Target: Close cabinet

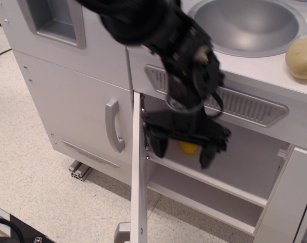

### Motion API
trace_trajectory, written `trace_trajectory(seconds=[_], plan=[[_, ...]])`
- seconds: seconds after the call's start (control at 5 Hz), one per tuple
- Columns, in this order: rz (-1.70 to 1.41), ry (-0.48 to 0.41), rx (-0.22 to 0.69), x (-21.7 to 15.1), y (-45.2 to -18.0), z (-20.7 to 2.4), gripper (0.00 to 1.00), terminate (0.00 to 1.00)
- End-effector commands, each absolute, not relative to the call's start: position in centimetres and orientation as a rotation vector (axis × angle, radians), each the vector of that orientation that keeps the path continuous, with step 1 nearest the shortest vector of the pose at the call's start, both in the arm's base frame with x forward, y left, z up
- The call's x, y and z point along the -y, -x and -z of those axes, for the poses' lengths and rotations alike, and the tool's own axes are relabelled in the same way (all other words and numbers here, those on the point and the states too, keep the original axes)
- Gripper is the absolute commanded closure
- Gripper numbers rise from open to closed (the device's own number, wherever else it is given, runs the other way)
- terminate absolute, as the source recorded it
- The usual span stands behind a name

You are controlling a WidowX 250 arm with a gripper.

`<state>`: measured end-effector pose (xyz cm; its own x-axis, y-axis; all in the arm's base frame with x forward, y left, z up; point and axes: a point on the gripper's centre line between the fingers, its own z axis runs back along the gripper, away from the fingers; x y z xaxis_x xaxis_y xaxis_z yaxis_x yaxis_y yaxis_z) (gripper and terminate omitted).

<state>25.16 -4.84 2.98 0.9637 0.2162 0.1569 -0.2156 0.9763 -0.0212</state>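
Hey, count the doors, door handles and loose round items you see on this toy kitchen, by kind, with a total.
Doors: 2, open cabinet door, closed tall door
Handles: 2, curved handle, open door's handle
Round items: 1, beige ball
Total: 5

A speckled beige floor (37, 202) carries the scene, filling the left and lower-left of the view. The white toy kitchen (67, 96) stands directly on it, its base running from the left edge toward the bottom right. Under the unit's lower left front, a short piece of slotted aluminium rail (78, 171) rests on the floor. A black cable (0, 52) crosses the floor at the far left edge. In the bottom-left corner sits a dark piece of equipment (14, 230), only partly in view.
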Motion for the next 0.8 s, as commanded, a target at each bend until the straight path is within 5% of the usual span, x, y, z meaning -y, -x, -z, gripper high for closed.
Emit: trace_trajectory(seconds=[0.0,0.6], plan=[[-0.257,-0.023,0.214,1.3,-24.1,-4.8,0.0,0.0],[-0.345,0.043,0.203,2.2,-24.1,-0.6,0.0,0.0]])
